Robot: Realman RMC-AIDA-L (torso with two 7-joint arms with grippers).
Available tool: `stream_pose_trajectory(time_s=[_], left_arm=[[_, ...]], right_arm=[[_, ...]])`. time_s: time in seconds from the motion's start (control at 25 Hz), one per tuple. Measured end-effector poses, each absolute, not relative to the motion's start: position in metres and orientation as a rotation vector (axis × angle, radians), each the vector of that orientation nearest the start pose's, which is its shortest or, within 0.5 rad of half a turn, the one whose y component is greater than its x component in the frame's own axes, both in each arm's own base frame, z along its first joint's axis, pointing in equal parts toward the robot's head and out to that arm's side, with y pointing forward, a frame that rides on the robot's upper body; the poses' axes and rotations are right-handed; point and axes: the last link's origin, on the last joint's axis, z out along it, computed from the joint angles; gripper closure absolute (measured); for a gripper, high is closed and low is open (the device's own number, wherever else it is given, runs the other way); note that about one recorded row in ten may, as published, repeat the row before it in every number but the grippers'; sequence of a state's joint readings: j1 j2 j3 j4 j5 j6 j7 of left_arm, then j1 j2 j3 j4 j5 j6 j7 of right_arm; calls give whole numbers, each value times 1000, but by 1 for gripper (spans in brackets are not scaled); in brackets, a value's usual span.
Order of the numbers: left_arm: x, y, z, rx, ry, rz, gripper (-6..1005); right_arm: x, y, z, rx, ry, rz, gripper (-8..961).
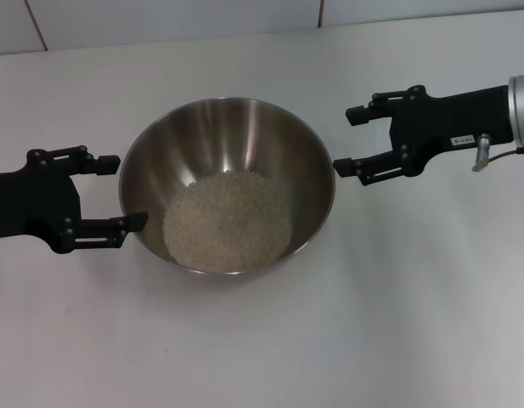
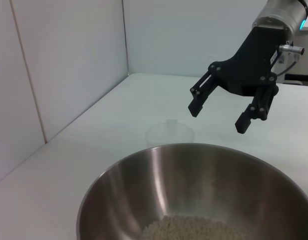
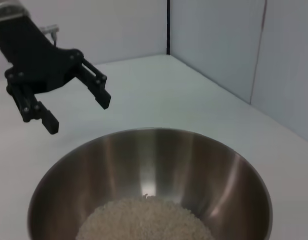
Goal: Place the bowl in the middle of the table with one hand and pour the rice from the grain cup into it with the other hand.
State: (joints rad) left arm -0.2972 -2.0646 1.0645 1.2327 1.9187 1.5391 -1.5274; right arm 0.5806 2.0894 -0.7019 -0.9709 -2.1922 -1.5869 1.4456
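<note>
Bowl [image 1: 228,185] standing upright near the middle of the table [image 1: 414,323], well clear of every edge; rice [image 1: 228,223] heaped on its floor, slightly toward the near wall, so the pour appears complete; no grains visible on the table around it. Left gripper [image 1: 124,192] level with the bowl's left rim, jaws released and spread, the lower prong just beside or touching the rim, holding nothing; judged to have let go after setting the bowl down. Right gripper [image 1: 348,138] just off the bowl's right rim, jaws likewise released and empty; the left wrist view shows it hanging above the table, apart from the bowl. Cup [image 2: 169,135] upright on the table behind the bowl, toward the far edge, seen only in the left wrist view; it looks empty, though its clear wall makes that hard to confirm; set down out of the way, it suggests the task is essentially done.
</note>
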Motion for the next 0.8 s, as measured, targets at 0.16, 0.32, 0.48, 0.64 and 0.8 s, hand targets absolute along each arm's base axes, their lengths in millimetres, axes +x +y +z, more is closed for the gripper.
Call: stream_pose_trajectory(time_s=[0.16,0.32,0.48,0.64,0.8], left_arm=[[-235,311,39,-2788,-249,-367,174],[-234,311,39,-2790,-245,-365,175],[-233,312,39,-2791,-242,-365,174],[-233,312,39,-2792,-242,-366,174],[-233,312,39,-2792,-242,-366,174]], right_arm=[[235,358,37,-2769,323,365,125],[237,358,37,-2764,327,358,125],[238,357,37,-2762,331,360,125],[237,357,37,-2759,330,367,125],[236,358,37,-2754,324,383,125]])
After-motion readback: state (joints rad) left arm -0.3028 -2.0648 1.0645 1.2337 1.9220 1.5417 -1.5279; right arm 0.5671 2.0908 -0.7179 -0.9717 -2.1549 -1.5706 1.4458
